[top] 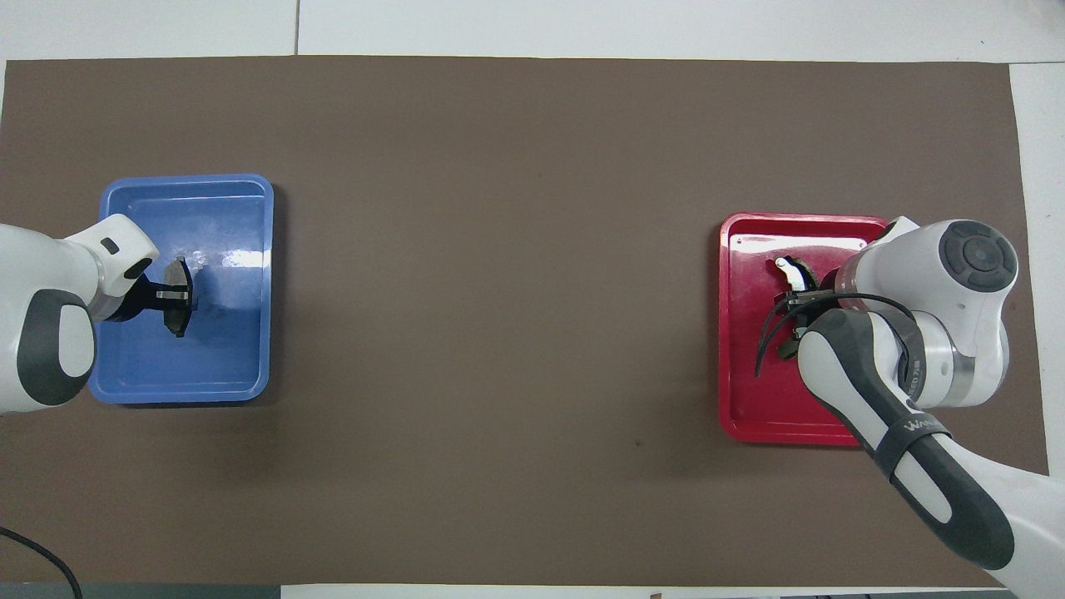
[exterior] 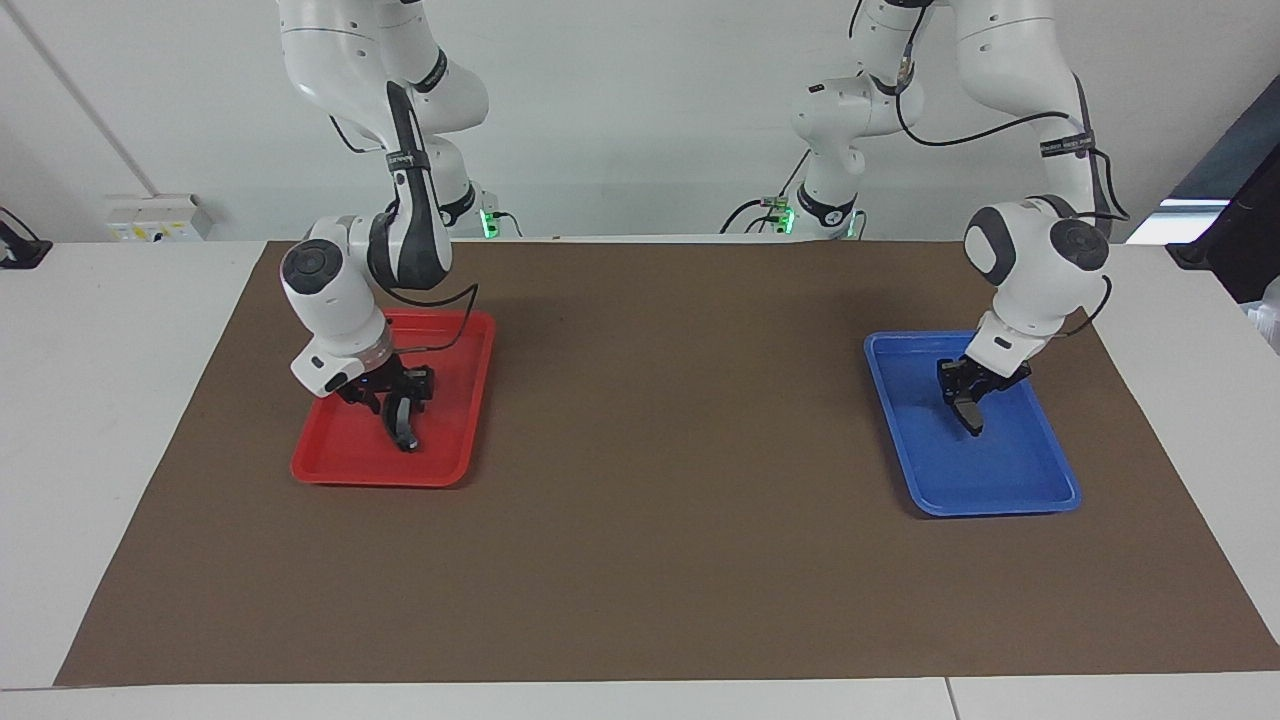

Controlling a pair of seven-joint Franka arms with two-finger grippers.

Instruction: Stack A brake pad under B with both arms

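Two claws, both busy: left claw (exterior: 968, 408) is clamped on the short stubby dark grey brake pad (exterior: 967, 412) over the blue plastic tray (exterior: 1010, 480); right claw (exterior: 398, 405) is closing on the long black crescent brake pad (exterior: 402, 428) in the red plastic tray (exterior: 345, 462).

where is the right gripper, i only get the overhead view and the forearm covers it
Observer: In the facing view, the right gripper is down inside the red plastic tray, over the middle of the long crescent-shaped black-and-grey brake pad.
Operator: ok and is the short pad lying flat on the left side
Observer: No. The left gripper is shut on the short stubby dark grey brake pad, which is held on edge, its length level, over the blue plastic tray. I cannot tell whether it touches the tray.
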